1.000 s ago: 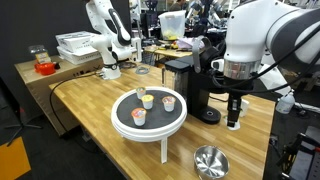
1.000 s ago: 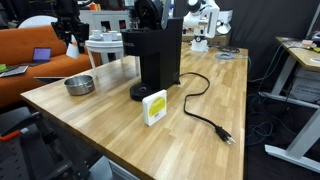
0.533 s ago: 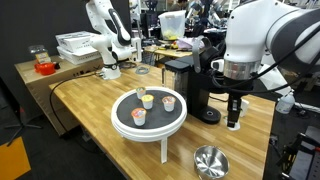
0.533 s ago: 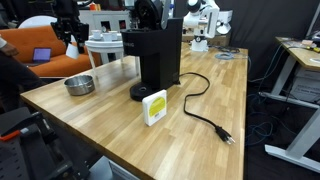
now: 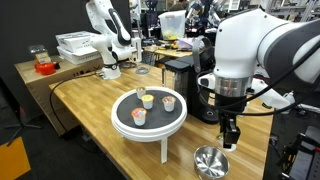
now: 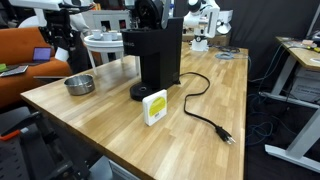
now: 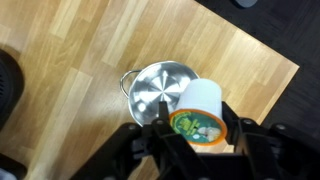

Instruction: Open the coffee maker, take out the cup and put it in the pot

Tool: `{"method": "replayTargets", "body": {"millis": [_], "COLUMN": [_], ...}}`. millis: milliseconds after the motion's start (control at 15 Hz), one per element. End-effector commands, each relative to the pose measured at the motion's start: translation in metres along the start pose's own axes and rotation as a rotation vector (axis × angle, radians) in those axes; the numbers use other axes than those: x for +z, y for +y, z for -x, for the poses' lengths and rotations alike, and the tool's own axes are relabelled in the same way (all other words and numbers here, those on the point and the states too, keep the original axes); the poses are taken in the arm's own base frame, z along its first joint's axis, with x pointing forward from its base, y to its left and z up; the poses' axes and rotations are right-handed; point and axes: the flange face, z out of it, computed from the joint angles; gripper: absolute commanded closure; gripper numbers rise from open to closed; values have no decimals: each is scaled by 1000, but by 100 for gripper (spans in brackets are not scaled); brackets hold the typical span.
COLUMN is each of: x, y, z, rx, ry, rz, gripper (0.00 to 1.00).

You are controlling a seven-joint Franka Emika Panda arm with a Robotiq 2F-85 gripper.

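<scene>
A light wooden table (image 6: 110, 140) is carrying five things. A black coffee maker (image 6: 155, 55) is standing near the middle. A steel pot (image 6: 79, 85) is sitting well apart from it, near an edge. A white pedestal tray (image 5: 130, 131) is standing near the machine. A small yellow-and-white box (image 6: 154, 107) is standing just beside the coffee maker's base, and a black power cord (image 6: 205, 118) is trailing across the wood.

A wooden table (image 5: 90, 108) stands in a cluttered lab, orange couch (image 6: 15, 48) nearby.
</scene>
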Motion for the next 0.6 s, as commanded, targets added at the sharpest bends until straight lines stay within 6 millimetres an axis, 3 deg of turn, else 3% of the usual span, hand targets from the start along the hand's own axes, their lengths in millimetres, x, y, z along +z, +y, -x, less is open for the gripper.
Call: {"method": "replayTargets", "body": {"millis": [0, 533], "x": [11, 41], "y": [-6, -1], "z": [-15, -27], "rx": [-73, -91], "ry": [-13, -42], "rz": [-41, -140], "gripper": [74, 74]}}
